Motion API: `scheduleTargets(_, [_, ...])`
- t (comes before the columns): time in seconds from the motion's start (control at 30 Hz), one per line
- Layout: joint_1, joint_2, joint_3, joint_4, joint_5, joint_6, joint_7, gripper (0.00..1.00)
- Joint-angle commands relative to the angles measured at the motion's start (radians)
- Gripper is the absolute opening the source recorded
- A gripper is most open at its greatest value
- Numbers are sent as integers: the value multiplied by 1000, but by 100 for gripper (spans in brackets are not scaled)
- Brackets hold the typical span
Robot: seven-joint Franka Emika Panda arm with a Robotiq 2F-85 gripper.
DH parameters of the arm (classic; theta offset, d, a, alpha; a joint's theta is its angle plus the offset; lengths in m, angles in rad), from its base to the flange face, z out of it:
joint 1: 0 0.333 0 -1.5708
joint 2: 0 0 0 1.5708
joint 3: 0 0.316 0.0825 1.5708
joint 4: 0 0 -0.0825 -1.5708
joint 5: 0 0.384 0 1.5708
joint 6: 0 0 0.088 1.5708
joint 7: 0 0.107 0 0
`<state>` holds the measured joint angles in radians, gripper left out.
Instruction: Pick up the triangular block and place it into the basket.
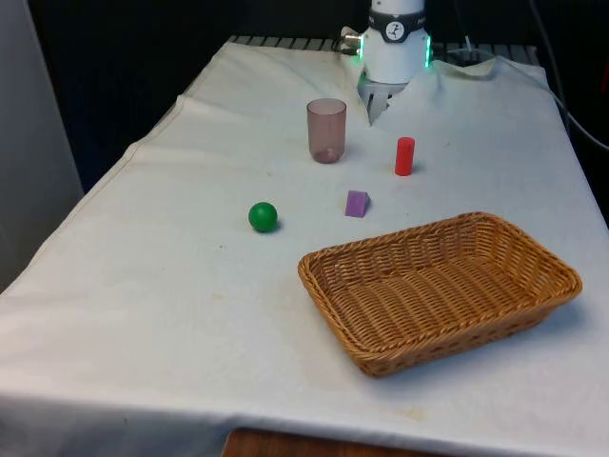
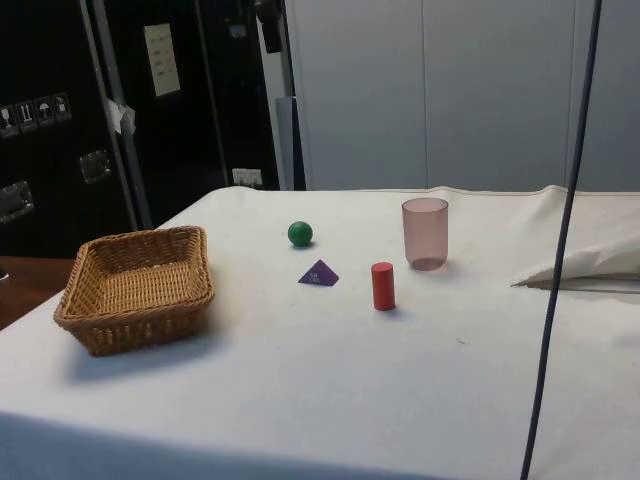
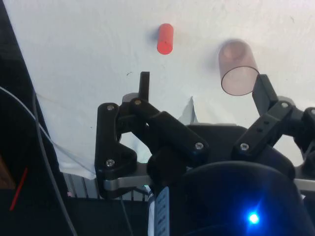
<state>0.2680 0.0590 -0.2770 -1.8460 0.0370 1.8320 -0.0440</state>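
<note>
The triangular block [image 1: 356,203] [image 2: 318,274] is small and purple. It lies on the white cloth between a green ball and a red cylinder. The wicker basket [image 1: 457,335] [image 2: 130,328] stands empty, nearer the front edge on the front view's right. My gripper [image 1: 374,109] [image 3: 203,87] hangs at the far end of the table, behind the cup and the cylinder and well away from the block. It is open, with its two black fingers [image 3: 144,83] spread wide and nothing between them.
A translucent pinkish cup [image 1: 326,130] [image 2: 425,232] [image 3: 238,69] stands upright beyond the block. A red cylinder [image 1: 404,156] [image 2: 383,286] [image 3: 165,39] stands near it. A green ball [image 1: 263,216] [image 2: 300,234] rests to the block's left in the front view.
</note>
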Motion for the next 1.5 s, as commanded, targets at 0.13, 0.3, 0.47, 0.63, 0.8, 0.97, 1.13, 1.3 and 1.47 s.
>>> scheduleTargets(0.13, [1, -19, 1, -29, -10, 37, 5, 100])
scheduleTargets(0.3, [-1, -28, 3, -52, -5, 53, 0, 100])
scheduleTargets(0.47, [1, -75, 9, -126, -25, 140, 11, 100])
scheduleTargets(0.63, [0, -84, 9, -170, -29, 199, 9, 100])
scheduleTargets(0.8, [0, -76, 9, -212, -28, 264, 6, 100])
scheduleTargets(0.97, [-1, -70, 8, -233, -25, 294, 2, 100])
scheduleTargets(1.13, [-1, -60, 7, -263, -21, 329, -4, 100])
scheduleTargets(1.3, [-2, -52, 6, -281, -25, 349, -5, 100])
scheduleTargets(1.47, [-2, -44, 6, -304, -23, 369, -7, 100])
